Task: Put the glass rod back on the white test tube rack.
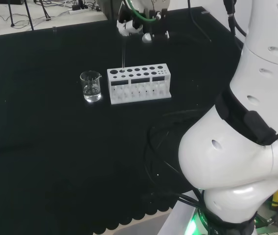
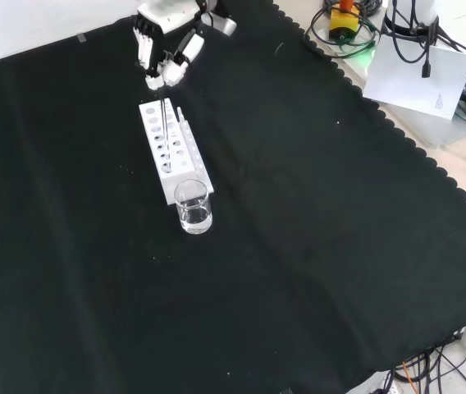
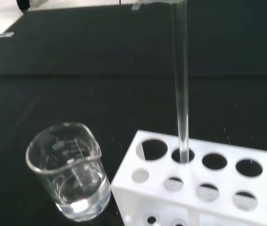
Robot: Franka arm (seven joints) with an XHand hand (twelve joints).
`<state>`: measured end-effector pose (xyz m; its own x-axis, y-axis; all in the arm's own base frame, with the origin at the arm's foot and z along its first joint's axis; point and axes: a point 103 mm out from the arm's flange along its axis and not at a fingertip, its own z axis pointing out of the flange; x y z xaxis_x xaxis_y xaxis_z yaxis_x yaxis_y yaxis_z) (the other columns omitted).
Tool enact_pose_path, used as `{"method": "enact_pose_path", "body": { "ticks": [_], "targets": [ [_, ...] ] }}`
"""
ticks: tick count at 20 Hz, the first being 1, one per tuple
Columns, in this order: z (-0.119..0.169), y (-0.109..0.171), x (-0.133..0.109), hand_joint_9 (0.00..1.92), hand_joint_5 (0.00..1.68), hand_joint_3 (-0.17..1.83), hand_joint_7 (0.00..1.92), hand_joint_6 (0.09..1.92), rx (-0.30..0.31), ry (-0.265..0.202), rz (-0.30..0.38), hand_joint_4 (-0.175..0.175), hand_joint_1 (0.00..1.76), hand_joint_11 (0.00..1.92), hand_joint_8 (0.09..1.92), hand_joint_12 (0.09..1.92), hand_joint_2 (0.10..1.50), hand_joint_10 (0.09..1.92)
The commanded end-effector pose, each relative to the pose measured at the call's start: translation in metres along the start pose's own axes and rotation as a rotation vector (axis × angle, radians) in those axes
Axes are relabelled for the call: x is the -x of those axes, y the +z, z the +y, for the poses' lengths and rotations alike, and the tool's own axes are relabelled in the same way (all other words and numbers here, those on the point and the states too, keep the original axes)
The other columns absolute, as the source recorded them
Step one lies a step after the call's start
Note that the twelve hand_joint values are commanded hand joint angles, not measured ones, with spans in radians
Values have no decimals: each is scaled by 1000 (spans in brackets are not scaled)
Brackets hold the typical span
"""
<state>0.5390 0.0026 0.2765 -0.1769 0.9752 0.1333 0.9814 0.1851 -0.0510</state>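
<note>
You have the hand (image 2: 166, 51) hanging above the far end of the white test tube rack (image 2: 174, 151) in the front view, fingers (image 2: 147, 48) curled downward and pinching the top of the glass rod (image 3: 181, 89), so the rod hangs upright beneath them. Holding it high and vertical makes sense: a rod that long will only enter a hole if it comes straight down. In the wrist view the rod's lower tip sits at the second hole of the back row, apparently just entering it, next to the corner hole nearest the beaker (image 3: 71, 176). The beaker stands just beside that end of the rack, with a little clear liquid in it, so keep the descent straight and avoid swinging the tip toward it before you release.
</note>
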Motion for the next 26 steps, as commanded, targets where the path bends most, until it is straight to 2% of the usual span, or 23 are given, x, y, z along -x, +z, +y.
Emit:
{"method": "enact_pose_path", "body": {
  "ticks": [1, 13, 24, 26],
  "targets": [
    [7, 16, -1, 1601, 1202, -175, 1253, 403, -19, -3, 1, -175, 1316, 1640, 864, 656, 1096, 859],
    [11, 30, 9, 1602, 1202, -175, 1253, 402, -39, 9, 4, -175, 1316, 1639, 865, 655, 1096, 859],
    [12, 37, 5, 1603, 1201, -175, 1253, 403, -55, 9, 14, -175, 1316, 1639, 864, 655, 1096, 859],
    [13, 38, 3, 1600, 1197, -175, 1258, 409, -79, 9, 16, -175, 1315, 1636, 853, 652, 1096, 857]
  ]
}}
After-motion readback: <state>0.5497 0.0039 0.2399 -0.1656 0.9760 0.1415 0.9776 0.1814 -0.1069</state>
